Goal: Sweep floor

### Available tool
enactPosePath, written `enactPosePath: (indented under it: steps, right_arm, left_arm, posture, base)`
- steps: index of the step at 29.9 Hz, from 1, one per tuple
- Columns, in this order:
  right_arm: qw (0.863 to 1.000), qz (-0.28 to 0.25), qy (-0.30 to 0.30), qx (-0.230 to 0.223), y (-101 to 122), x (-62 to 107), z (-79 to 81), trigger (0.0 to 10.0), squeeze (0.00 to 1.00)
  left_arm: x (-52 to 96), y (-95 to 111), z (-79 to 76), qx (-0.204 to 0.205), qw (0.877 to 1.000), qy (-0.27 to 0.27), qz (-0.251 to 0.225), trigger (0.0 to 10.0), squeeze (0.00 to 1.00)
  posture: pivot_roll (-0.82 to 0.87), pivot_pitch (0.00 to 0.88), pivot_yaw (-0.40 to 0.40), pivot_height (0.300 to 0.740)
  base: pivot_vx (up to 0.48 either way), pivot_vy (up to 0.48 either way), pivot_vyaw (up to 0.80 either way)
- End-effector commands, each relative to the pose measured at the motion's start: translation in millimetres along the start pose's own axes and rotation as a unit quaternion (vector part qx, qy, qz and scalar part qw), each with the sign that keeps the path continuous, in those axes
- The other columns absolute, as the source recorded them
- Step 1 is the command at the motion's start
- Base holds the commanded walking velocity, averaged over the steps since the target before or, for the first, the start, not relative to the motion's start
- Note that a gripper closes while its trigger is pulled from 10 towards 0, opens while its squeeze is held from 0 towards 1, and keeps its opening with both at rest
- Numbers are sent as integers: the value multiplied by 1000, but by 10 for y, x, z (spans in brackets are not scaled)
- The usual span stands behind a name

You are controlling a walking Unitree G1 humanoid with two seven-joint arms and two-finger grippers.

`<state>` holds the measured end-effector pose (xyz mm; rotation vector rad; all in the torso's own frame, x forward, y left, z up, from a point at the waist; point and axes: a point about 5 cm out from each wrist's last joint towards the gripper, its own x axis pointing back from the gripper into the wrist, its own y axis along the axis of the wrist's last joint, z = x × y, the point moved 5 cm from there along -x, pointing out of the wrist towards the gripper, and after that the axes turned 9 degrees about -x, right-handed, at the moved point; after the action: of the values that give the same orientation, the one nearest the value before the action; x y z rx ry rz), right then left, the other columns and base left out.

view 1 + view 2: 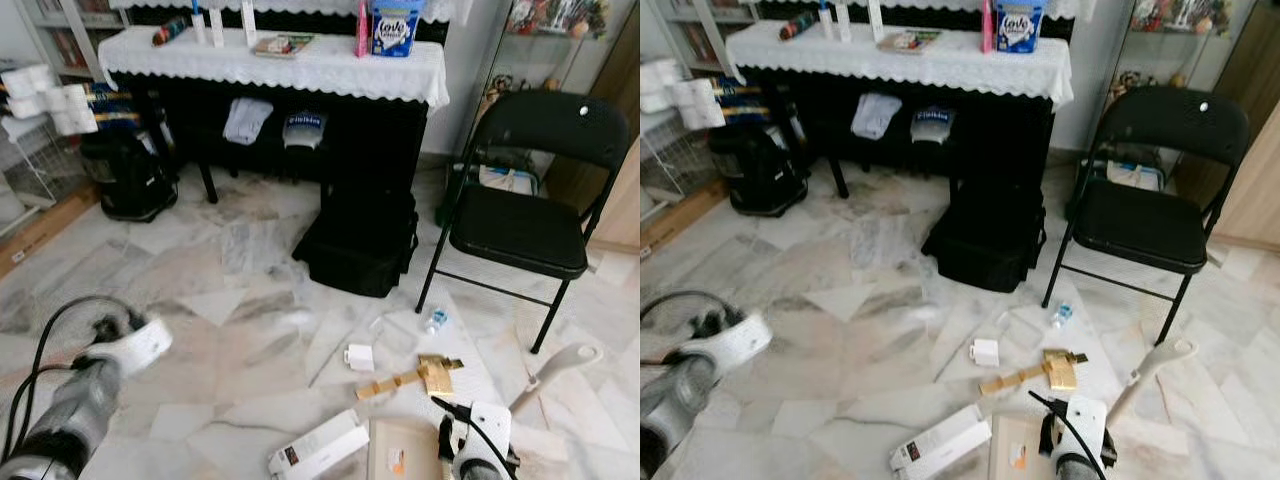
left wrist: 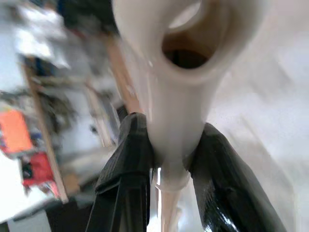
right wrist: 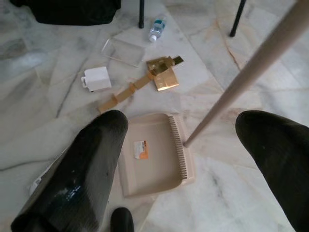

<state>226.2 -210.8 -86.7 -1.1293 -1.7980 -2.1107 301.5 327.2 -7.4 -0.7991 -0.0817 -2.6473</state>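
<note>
While litter dots the floor [image 1: 250, 300], the dustpan [image 3: 154, 159] lies empty.

a beige dustpan [image 3: 154, 159] lay flat on the pale marble floor [image 1: 230, 300], its comb-toothed edge up and a small orange-and-white label inside, its long beige handle [image 3: 251, 72] rising at a slant. just beyond it lay litter: a gold box [image 3: 164, 72], a tan cardboard strip [image 3: 123, 94], a small white piece [image 3: 96, 79], a clear lid [image 3: 123, 51] and a small plastic bottle [image 3: 156, 29]

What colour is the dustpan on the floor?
Beige, with a small orange-and-white sticker inside the dustpan; the right wrist view shows it best.
</note>
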Motion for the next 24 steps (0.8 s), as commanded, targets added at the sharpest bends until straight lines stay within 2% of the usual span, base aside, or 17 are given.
enactPosePath:
  steps: [1,2,3,4,5,6,9,10,13,17,18,19,24]
  right_arm:
    - [1000,0,5,3,-7,2,45,10000,0]
    - [1000,0,6,3,-18,2,52,10000,0]
    - [1000,1,6,3,-25,1,56,10000,0]
    - [1000,1,6,3,-28,0,58,10000,0]
    - [1000,1,6,3,-28,0,58,10000,0]
    - [1000,11,4,15,-63,-9,48,10000,0]
    - [1000,11,4,12,-74,-10,47,10000,0]
    - [1000,11,4,11,-74,-11,41,10000,0]
    - [1000,10,4,10,-71,-17,26,10000,0]
    - [1000,10,2,9,-69,-27,8,10000,0]
    - [1000,10,2,8,-65,-31,3,10000,0]
    - [1000,9,1,6,-56,-39,-3,10000,0]
    - [1000,7,-2,0,-44,-45,-19,10000,0]
  left_arm:
    - [19,-161,-118,-23,999,-31,24,10000,0]
    - [81,-334,-409,-28,995,-84,54,10000,0]
    - [143,-435,-616,-32,989,-126,72,10000,0]
    - [171,-466,-698,-32,986,-144,78,10000,0]
    - [171,-466,-698,-32,986,-144,78,10000,0]
    - [270,-560,-951,-29,976,-193,95,10000,0]
    - [420,-680,-1251,-30,962,-246,114,10000,0]
    - [509,-737,-1405,-26,955,-267,124,10000,0]
    - [629,-792,-1601,-14,947,-293,134,10000,0]
    - [675,-787,-1685,6,945,-297,137,10000,0]
    - [716,-799,-1749,14,942,-304,143,10000,0]
    - [822,-846,-1890,22,934,-321,156,10000,0]
    - [943,-918,-2023,40,923,-340,179,10000,0]
  posture:
    - [-33,0,48,740]
    - [-32,0,51,740]
    - [-32,0,51,740]
    - [-31,0,52,740]
    - [-31,0,52,740]
    - [-29,0,54,740]
    - [-31,0,54,740]
    - [-30,0,54,740]
    - [-29,0,52,740]
    - [-20,0,49,740]
    - [-19,0,48,740]
    - [-20,0,47,740]
    - [-17,0,46,740]
  base:
    - [0,0,0]
    - [0,0,0]
    - [0,0,0]
    - [0,0,0]
    - [0,0,0]
    - [0,0,0]
    - [0,0,0]
    - [0,0,0]
    - [0,0,0]
    - [0,0,0]
    - [0,0,0]
    - [0,0,0]
    - [0,0,0]
